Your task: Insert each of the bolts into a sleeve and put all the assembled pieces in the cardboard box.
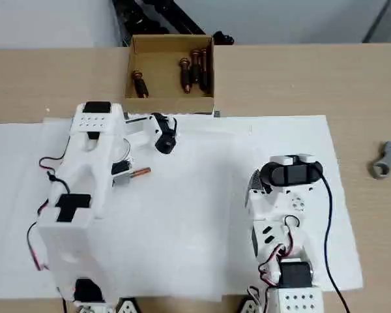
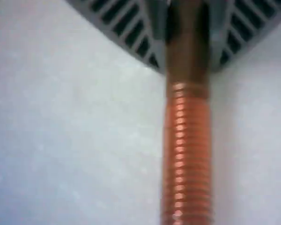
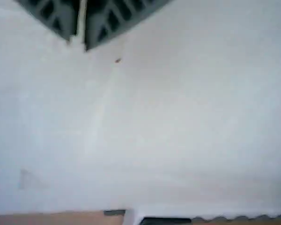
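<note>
Most of the job looks done. The cardboard box (image 1: 173, 98) sits at the far side of the tabletop (image 1: 280, 78), just past the edge of the white paper (image 1: 202, 215). Brown and copper pieces lie on the floor of the box. One piece (image 1: 139, 83) lies alone on one side. A small bunch (image 1: 195, 70) lies close together on the other side, and it looks like three pieces. It is hard to see whether each one has its sleeve on.

One bolt (image 2: 187, 159) is not in the box yet. The left hand (image 2: 186, 42) is clenched on it and holds it low over the paper, a little way from the box. Its copper thread pokes out past the fingers. The part inside the grip is darker but no wider, so it may be the bolt's bare shank, but that is a guess. If so, this piece still needs a sleeve before it goes into the box.

The right hand (image 3: 78, 40) is squeezed closed with nothing in it. It hangs low over the paper, well apart from the bolt.

A small grey part (image 1: 384, 160) lies alone on the bare tabletop, far off to the side.
</note>
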